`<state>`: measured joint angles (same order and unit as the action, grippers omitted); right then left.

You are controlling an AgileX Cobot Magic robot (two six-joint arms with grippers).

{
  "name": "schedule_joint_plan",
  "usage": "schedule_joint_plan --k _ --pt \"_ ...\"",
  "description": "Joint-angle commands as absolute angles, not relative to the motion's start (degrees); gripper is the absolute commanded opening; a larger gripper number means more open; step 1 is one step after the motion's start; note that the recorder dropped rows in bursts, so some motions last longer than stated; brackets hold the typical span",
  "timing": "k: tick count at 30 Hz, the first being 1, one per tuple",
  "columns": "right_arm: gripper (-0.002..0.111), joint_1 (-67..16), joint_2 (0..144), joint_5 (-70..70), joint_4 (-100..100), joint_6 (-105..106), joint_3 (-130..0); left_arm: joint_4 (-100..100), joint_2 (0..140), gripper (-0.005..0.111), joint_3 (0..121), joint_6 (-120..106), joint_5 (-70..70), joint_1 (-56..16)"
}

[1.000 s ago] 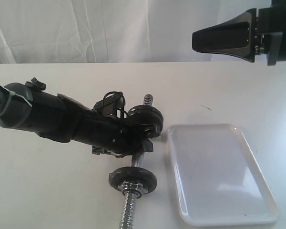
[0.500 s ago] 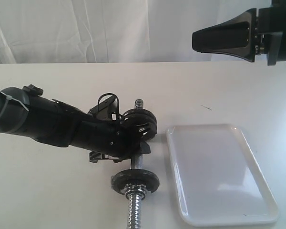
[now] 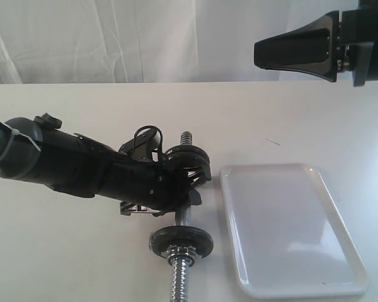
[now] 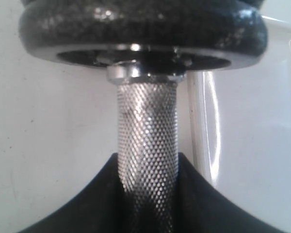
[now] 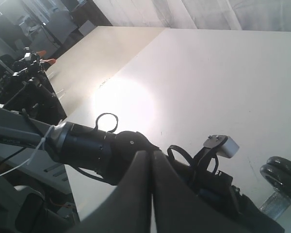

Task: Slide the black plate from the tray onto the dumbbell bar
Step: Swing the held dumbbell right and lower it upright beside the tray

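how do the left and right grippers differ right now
The left gripper is low at the table, jaws clamped around the knurled dumbbell bar; the right gripper hangs high above the table. The left gripper holds the bar; the right gripper is shut on nothing. Both are black.

Glossy speckled black plate, knurled shiny metal bar, glossy plastic tray.

My left arm lies low, stretched from the left edge toward the middle, tilting slightly down at the wrist. My left gripper has its jaws clamped around the bar. My right gripper hangs high at right, level, pointing left, jaws pressed together, holding nothing.
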<state>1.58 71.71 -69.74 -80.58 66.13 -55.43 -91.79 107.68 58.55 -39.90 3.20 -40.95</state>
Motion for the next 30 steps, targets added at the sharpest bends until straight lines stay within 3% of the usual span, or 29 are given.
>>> schedule_joint_plan --k 1,30 --pt "0.000 1.74 71.39 -69.96 -81.42 66.15 -55.18 -92.47 103.44 0.000 60.00 -40.91 8.08 -41.40" --pt "0.000 1.74 71.39 -69.96 -81.42 66.15 -55.18 -92.47 103.44 0.000 60.00 -37.49 6.01 -41.40"
